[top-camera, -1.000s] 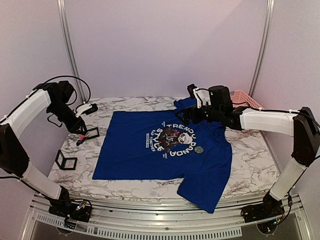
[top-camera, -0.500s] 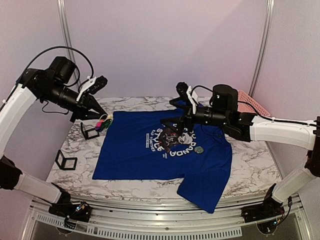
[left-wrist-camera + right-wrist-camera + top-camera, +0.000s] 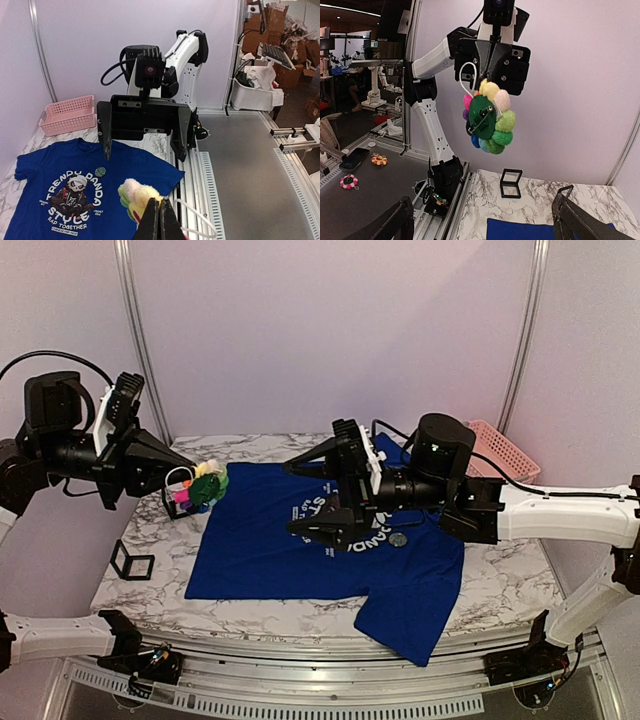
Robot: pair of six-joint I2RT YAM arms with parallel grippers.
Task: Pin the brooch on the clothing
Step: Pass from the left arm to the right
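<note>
The brooch (image 3: pixel 203 486), a fluffy flower of yellow, pink, green and blue petals, hangs in the air above the table's left side. My left gripper (image 3: pixel 190 478) is shut on its top edge. In the left wrist view its yellow and green petals (image 3: pixel 136 196) stick out left of the shut fingertips (image 3: pixel 161 215). The right wrist view shows the brooch's green back with its metal pin (image 3: pixel 490 117). My right gripper (image 3: pixel 305 498) is open above the clothing (image 3: pixel 260 550), pointing at the brooch with a gap between them. The blue T-shirt (image 3: pixel 35 175) lies flat, print up.
A round grey disc (image 3: pixel 398 539) lies on the shirt beside the print. Two black open-frame holders (image 3: pixel 131 562) (image 3: pixel 180 505) stand on the marble at the left. A pink lattice basket (image 3: pixel 495 445) is at the back right corner.
My left gripper has lifted the brooch off the table near the black holder and turned it toward the right arm. The right gripper has swung left over the shirt to face it.
</note>
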